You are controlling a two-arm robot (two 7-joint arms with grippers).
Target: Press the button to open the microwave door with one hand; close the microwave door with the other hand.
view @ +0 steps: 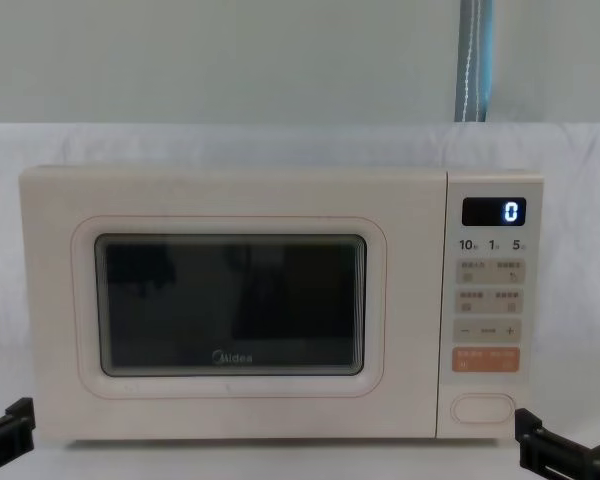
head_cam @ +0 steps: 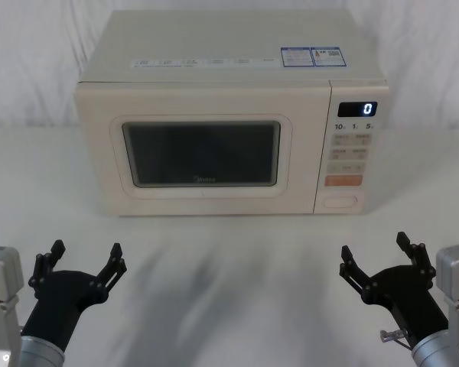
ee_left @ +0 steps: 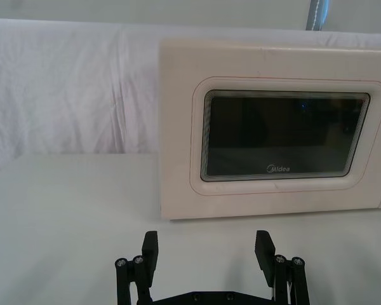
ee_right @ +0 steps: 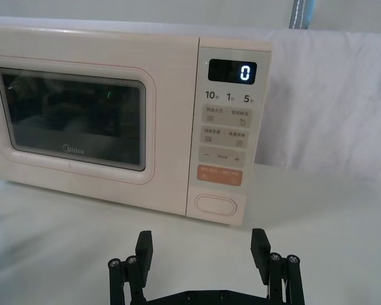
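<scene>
Cream microwave (head_cam: 229,115) square on white desk (head_cam: 229,260), microwave door (head_cam: 203,153) shut flush. Left gripper (head_cam: 84,260) and right gripper (head_cam: 381,256) low in front, jaws wide, empty. Button (head_cam: 342,201) bottom of panel, untouched. Risk: striking adjacent orange key (head_cam: 343,181) through misaim.

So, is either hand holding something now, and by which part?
Nothing is held: the left hand and the right hand are open, short of the microwave.
</scene>
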